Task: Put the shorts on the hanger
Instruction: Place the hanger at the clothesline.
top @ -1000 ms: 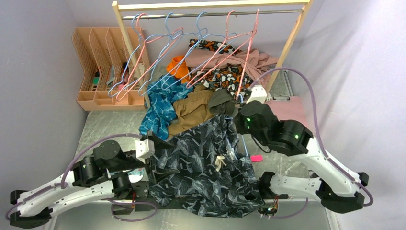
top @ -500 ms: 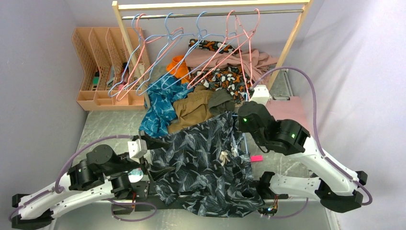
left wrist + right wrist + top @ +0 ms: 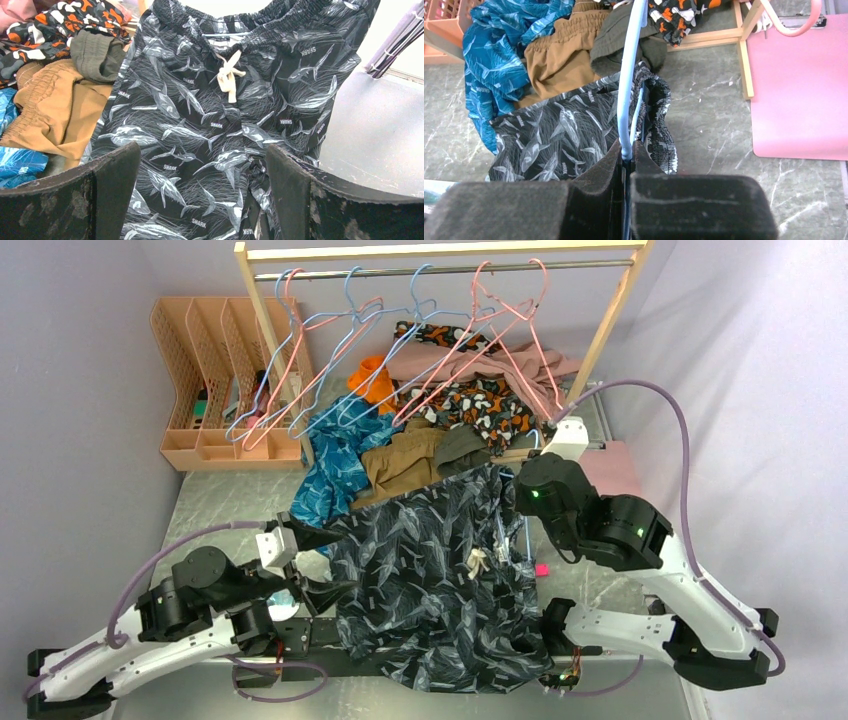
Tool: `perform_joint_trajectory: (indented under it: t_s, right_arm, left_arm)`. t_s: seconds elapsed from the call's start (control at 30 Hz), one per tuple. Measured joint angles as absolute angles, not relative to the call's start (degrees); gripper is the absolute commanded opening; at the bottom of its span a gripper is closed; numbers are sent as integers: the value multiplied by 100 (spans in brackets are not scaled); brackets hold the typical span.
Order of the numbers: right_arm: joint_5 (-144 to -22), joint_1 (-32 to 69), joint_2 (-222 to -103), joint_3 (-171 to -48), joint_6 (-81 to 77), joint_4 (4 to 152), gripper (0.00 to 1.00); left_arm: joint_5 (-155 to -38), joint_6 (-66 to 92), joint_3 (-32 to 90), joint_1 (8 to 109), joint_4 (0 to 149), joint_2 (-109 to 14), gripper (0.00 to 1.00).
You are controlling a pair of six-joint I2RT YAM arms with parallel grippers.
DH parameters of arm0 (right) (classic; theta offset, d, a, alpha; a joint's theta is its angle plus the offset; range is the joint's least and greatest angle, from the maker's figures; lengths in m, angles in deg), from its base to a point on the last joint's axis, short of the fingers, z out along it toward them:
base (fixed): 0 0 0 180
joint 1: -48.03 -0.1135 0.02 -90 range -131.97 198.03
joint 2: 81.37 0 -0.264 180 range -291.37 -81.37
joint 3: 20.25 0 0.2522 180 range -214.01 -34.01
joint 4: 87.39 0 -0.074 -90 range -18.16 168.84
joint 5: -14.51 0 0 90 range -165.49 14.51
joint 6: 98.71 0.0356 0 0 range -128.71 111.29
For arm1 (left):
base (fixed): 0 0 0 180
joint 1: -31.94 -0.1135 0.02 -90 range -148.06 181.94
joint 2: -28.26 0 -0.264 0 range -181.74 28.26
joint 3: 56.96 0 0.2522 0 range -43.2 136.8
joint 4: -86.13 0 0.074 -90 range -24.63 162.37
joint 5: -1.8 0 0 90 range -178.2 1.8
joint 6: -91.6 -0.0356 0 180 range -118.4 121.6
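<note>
The shorts [image 3: 430, 580] are dark with a pale shark print and a white drawstring [image 3: 478, 560]. They drape from the light-blue wire hanger [image 3: 630, 75] down to the table's near edge. My right gripper [image 3: 626, 152] is shut on that hanger's wire, with the shorts' waistband bunched around it. From above, the right gripper [image 3: 522, 502] sits at the shorts' upper right corner, where a bit of the hanger [image 3: 526, 538] shows. My left gripper [image 3: 322, 562] stands open just left of the shorts. In the left wrist view the left gripper [image 3: 202, 152] frames the shorts [image 3: 200, 115] without touching them.
A wooden rack [image 3: 440, 252] carries several pink and blue wire hangers at the back. A peach file organiser [image 3: 215, 370] stands at the back left. Teal [image 3: 335, 455], brown [image 3: 405, 465] and olive [image 3: 462, 448] garments lie behind the shorts. A pink mat [image 3: 799, 90] lies on the right.
My right gripper has carried the hanger and the shorts' waistband to the right. The left gripper has drawn back to the left, off the fabric. The rightmost pink hanger on the rail has swung right.
</note>
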State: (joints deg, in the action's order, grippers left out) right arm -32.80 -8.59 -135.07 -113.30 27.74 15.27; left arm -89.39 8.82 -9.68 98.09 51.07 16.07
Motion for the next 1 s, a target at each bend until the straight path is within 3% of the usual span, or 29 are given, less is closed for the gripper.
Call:
perform_joint_trajectory:
  t_s: [0.67, 1.0]
  right_arm:
    - [-3732, -854, -13301, -12280, 2122, 1267, 0]
    - [-2998, -854, -13655, -13240, 2306, 310, 0]
  left_arm:
    - [-8834, 941, -1040, 9809, 5109, 1642, 100]
    - [-8834, 941, -1090, 9809, 5109, 1634, 100]
